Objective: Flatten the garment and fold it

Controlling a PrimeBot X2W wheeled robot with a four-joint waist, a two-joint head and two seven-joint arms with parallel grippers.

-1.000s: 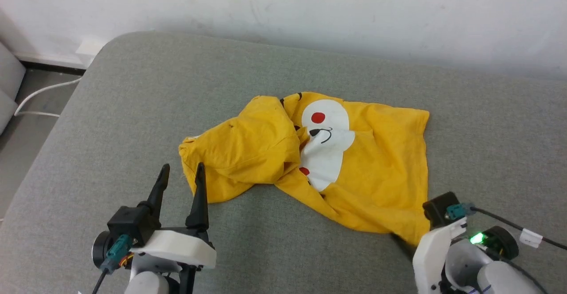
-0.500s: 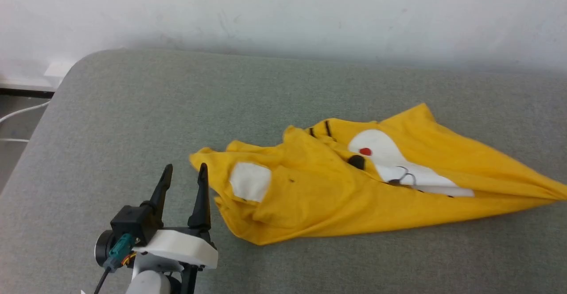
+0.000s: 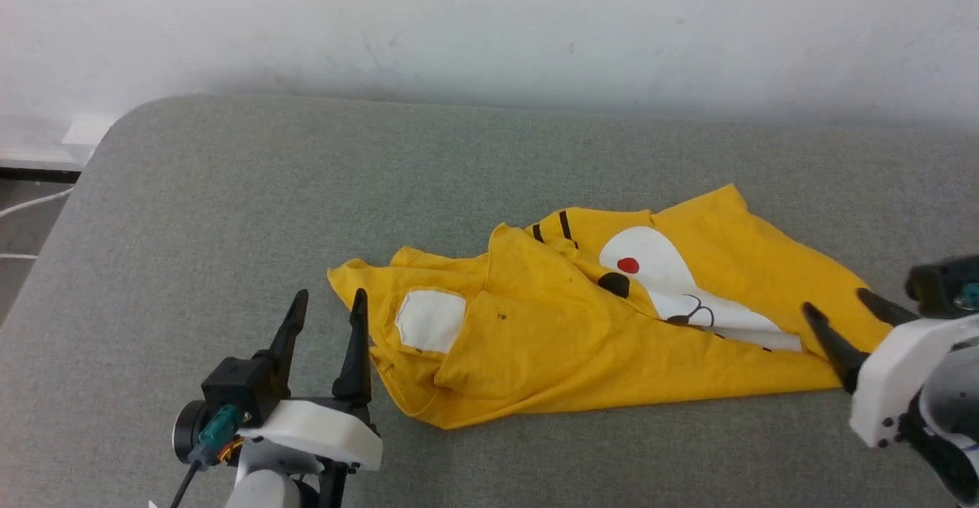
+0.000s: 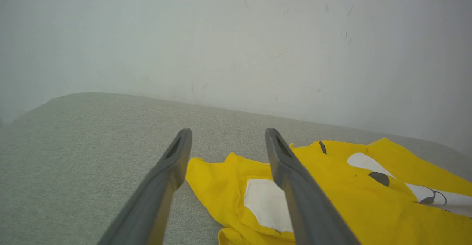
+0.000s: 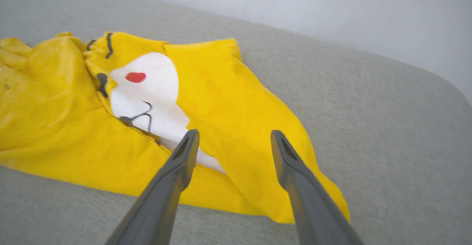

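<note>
The garment (image 3: 581, 340) lay crumpled on the grey cushion (image 3: 229, 210), right of centre and toward the near side. Its long axis ran left to right. The printed face (image 3: 658, 271) was creased on the right half, and 1 white patch (image 3: 430, 320) showed near the left end. Several layers were folded over each other, so it was not yet flat.

The left gripper (image 3: 327, 300) stood at the garment's near-left corner with its 2 fingers spread and nothing between them. The right-hand finger was just beside the yellow edge. In the left wrist view the corner lay ahead of the fingers, in the gap and slightly to the right. That finger was not touching the cloth.

The right gripper (image 3: 834, 303) was at the far-right end, also spread and empty, its fingers pointing left over the tapering right corner. In the right wrist view the tips hung above the cloth, with the corner just nearer than them.

Each arm was therefore nearest its own end of the long axis. The coming move likely turned on bringing the open right gripper left over the printed face, toward the garment's middle. A loose pinch risked catching only the top layer.
</note>
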